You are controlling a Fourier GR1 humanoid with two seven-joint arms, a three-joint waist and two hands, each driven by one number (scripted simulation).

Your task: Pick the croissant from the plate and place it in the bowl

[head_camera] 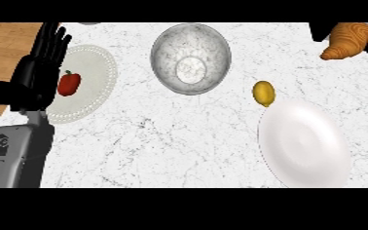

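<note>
Grey forearm metal fills the lower left corner, and above it the left hand (39,68) stands at the view's left edge with its black fingers straight and pointing up, holding nothing. It overlaps the left rim of the dotted plate (97,66), one of two plates in view. On that plate lies a single red pepper (69,83), just right of the hand's palm.

At lower right on the marble counter (158,141) sits the second plate, the plain white plate (305,143), with nothing on it. One yellow lemon (264,93) lies just beyond its upper left rim, on the counter and very close to the plate's edge.

Farther off, near the middle of the far side, stands one glass bowl (191,58), with only a pale round base showing inside it.

At the top right corner the one croissant (347,41) is well away from both plates and from the bowl, up against a small dark shape at the corner that seems to be part of the right hand (321,31). So little of that hand shows that I cannot tell how it is set or whether it grips the croissant.

No writing or labels can be read anywhere.
</note>
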